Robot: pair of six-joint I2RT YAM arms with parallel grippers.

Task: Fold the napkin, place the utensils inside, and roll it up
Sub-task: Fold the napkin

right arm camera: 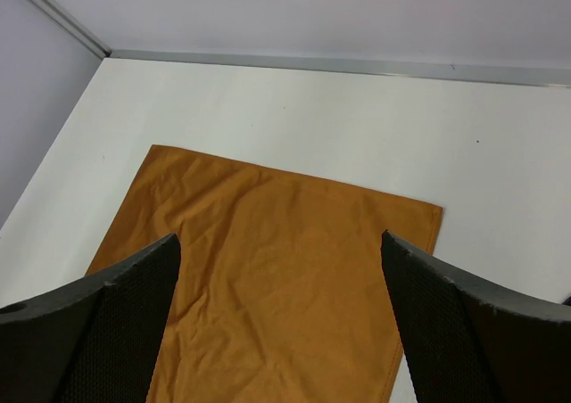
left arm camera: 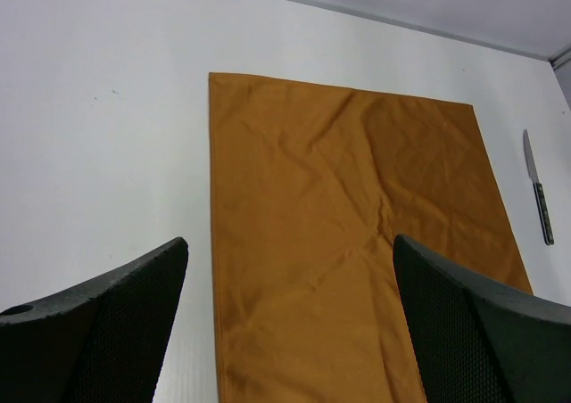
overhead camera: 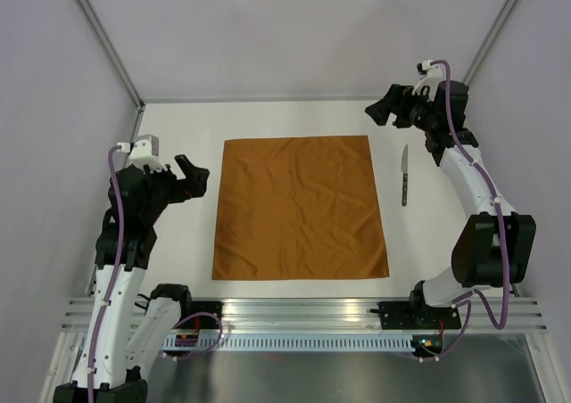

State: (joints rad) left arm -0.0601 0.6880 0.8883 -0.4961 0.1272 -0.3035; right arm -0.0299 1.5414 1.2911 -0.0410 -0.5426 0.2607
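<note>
While left end effector (overhead camera: 193, 175) and right end effector (overhead camera: 382, 109) gape wide, one napkin (overhead camera: 301, 209) lies flat, one knife (overhead camera: 404, 176) points blade-first toward the far wall (overhead camera: 294, 28).

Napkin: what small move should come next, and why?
Probably lower the left gripper to the napkin's left edge to begin the fold: the napkin lies flat and unfolded, the knife lies apart to its right, and that gripper is open, empty, beside that edge.
</note>
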